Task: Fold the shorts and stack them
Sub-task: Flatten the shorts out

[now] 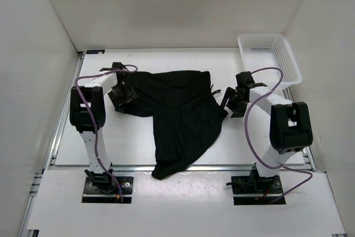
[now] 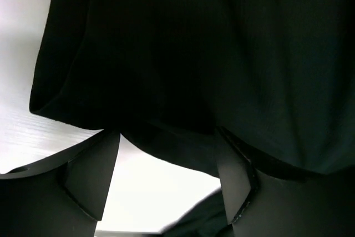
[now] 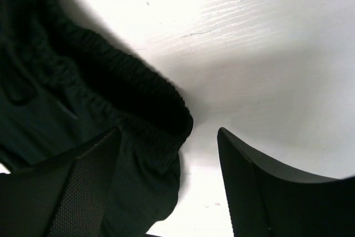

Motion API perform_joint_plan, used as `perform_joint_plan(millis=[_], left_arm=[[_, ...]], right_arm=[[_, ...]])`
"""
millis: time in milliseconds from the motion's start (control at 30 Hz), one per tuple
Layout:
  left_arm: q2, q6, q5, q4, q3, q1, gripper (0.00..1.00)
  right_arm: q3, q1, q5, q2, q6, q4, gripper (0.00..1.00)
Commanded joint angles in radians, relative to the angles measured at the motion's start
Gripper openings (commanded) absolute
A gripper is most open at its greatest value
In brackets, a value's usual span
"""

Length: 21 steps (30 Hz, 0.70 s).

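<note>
The black shorts (image 1: 180,117) lie crumpled on the white table between the two arms, one leg trailing to the front edge. A thin drawstring (image 1: 215,90) pokes out at their right side. My left gripper (image 1: 123,97) is open at the shorts' left edge. In the left wrist view the fabric (image 2: 194,54) fills the space ahead, and its hem hangs between the spread fingers of the gripper (image 2: 166,137). My right gripper (image 1: 228,101) is open at the shorts' right edge. In the right wrist view the gathered waistband (image 3: 133,87) lies partly between its jaws (image 3: 169,131), against the left finger (image 3: 83,187).
A white plastic mesh basket (image 1: 288,62) stands at the back right corner. White walls close in the table at the left, back and right. Purple cables loop over both arms.
</note>
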Motion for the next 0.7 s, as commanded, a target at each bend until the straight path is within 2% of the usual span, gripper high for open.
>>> perform_joint_plan(millis=[0, 100, 133, 267, 300, 433, 567, 667], left_arm=[[0.055, -0.016, 0.034, 0.025, 0.098, 0.002, 0.78], [0.113, -0.007, 0.034, 0.006, 0.148, 0.002, 0.76], [0.127, -0.007, 0.034, 0.005, 0.164, 0.002, 0.76], [0.199, 0.013, 0.025, -0.046, 0.277, 0.002, 0.75], [0.216, 0.013, 0.025, -0.060, 0.306, 0.002, 0.75], [0.326, 0.035, 0.002, -0.143, 0.533, 0.011, 0.75], [0.368, 0.059, -0.047, -0.252, 0.693, 0.020, 0.74], [0.273, 0.059, -0.058, -0.252, 0.638, 0.043, 0.74]], right_arm=[[0.002, -0.008, -0.039, 0.047, 0.026, 0.041, 0.73], [0.002, -0.008, -0.075, 0.083, 0.046, 0.076, 0.59], [0.002, -0.008, -0.084, 0.083, 0.046, 0.076, 0.43], [0.012, -0.008, -0.059, 0.126, 0.108, 0.089, 0.05], [0.037, -0.017, -0.049, 0.138, 0.140, 0.089, 0.00], [0.099, -0.017, -0.001, 0.158, 0.218, 0.099, 0.00], [0.155, -0.017, 0.020, 0.170, 0.237, 0.077, 0.00], [0.164, 0.001, 0.043, 0.158, 0.237, 0.067, 0.00]])
